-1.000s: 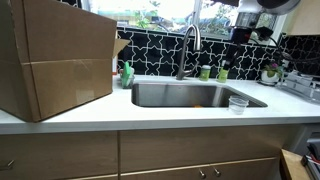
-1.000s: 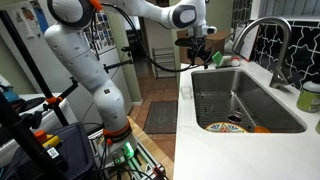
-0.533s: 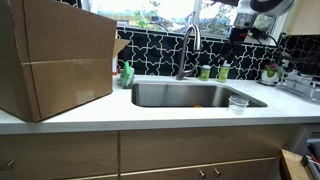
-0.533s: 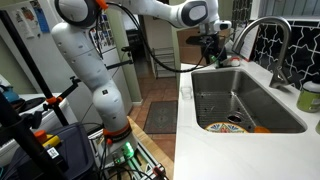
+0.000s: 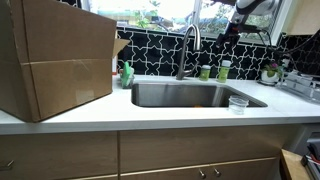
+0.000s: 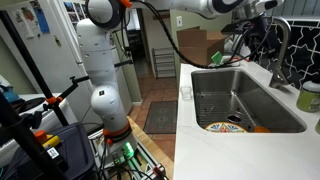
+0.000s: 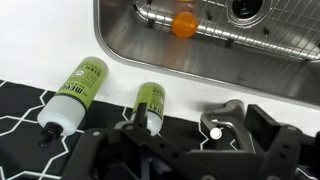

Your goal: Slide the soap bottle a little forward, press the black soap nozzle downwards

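Note:
The soap bottle (image 7: 150, 100) is green with a black nozzle and stands at the back of the counter beside the faucet (image 7: 226, 118). It also shows in an exterior view (image 5: 205, 72). A second green bottle (image 7: 78, 92) with a white cap stands on its other side. My gripper (image 7: 185, 160) hangs beside the faucet and above the bottles, fingers (image 7: 97, 152) spread wide and empty. It shows at the top of both exterior views (image 5: 232, 28) (image 6: 243, 40), well clear of the bottles.
The steel sink (image 5: 190, 95) holds an orange object (image 7: 184, 25) near the drain. A big cardboard box (image 5: 55, 55) stands on the counter, with a green scrubber (image 5: 127, 73) beside it. A clear plastic cup (image 5: 238, 103) sits at the sink's corner.
The arm has swung across from the sink's near end to beside the faucet and above the bottles at the back. The bottles have not moved.

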Tool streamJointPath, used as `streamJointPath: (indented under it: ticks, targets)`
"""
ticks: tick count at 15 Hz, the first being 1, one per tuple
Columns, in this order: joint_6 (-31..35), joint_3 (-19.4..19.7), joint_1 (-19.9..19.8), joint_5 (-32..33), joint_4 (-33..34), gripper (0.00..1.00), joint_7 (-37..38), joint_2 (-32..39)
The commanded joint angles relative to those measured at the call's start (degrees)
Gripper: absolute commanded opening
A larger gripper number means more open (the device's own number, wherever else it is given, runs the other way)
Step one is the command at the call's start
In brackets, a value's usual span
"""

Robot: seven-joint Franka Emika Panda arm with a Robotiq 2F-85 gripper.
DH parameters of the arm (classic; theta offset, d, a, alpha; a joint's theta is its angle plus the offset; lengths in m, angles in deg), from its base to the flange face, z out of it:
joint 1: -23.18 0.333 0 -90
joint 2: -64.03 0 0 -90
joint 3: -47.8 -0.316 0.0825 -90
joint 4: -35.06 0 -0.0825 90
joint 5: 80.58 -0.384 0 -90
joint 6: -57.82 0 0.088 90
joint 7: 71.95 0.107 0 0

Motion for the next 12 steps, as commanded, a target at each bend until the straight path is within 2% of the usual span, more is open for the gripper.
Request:
streamJointPath:
  ticks: [1,3,5,12]
  targets:
    - [-0.21,-0.44,-0.53,-0.02,1.29,1.0,0.37,1.09]
    - [-0.23,-0.55,-0.51,-0.02,2.05,1.0,0.81,1.96]
    - [-4.45,0.42,-1.16,-0.32,8.05,1.0,7.33,7.08]
    - [-5.64,1.38,-5.8,-6.49,23.14,1.0,21.01,23.06]
